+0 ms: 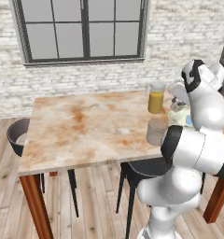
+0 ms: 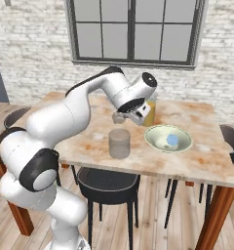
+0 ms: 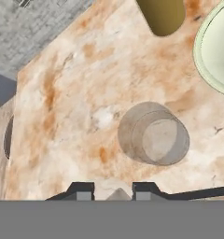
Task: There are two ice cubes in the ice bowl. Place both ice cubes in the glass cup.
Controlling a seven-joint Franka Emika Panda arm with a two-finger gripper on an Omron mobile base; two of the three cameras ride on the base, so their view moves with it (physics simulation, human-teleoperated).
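Note:
The glass cup (image 2: 119,143) stands near the table's front edge, short, clear and greyish; in the hand view the glass cup (image 3: 153,134) looks empty. To its right lies the wide pale ice bowl (image 2: 156,134), with one pale blue ice cube (image 2: 172,140) in it. My gripper (image 2: 119,118) hangs just above and behind the cup, pointing down. In the hand view the gripper (image 3: 114,189) has its fingers close together, with a small pale lump, apparently the other ice cube (image 3: 117,193), between them.
A taller glass of orange liquid (image 2: 149,113) stands just behind the cup and the bowl, close to my hand. The marbled table (image 1: 86,126) stretches away to the left. Dark chairs (image 2: 107,184) stand under its front edge and at both ends.

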